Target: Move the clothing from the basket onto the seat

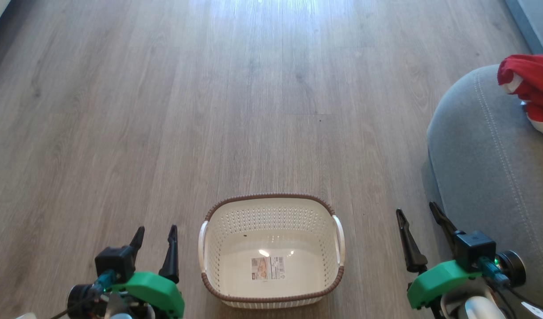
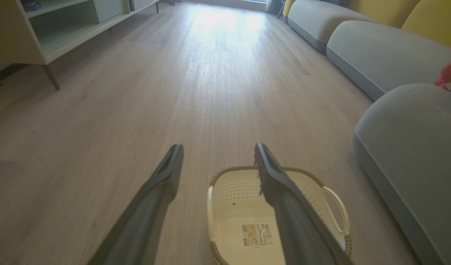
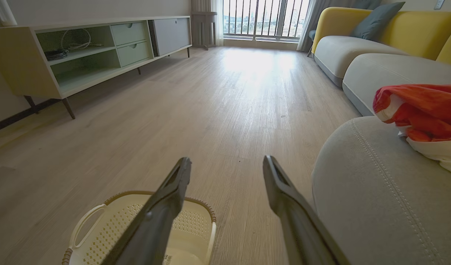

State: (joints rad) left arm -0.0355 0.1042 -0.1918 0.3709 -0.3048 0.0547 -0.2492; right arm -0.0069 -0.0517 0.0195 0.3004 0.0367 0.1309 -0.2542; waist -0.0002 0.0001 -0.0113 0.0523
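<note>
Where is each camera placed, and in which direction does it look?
Head view: on the head, looking down at the basket; left gripper and right gripper show at the bottom.
Left wrist view: on the left wrist, looking along the floor; its fingers show.
Right wrist view: on the right wrist, facing the window; its fingers show.
All three share the basket, seat and clothing.

daylight pours in through the window [image 3: 264, 18] at the far end and blows out a big glare patch on the wood floor [image 3: 255, 66]. head view looks slightly soft. wrist views bow at the edges, the close-up fingers [image 2: 284, 198] are blurry. tiny glints inside the basket [image 1: 271, 217].
</note>
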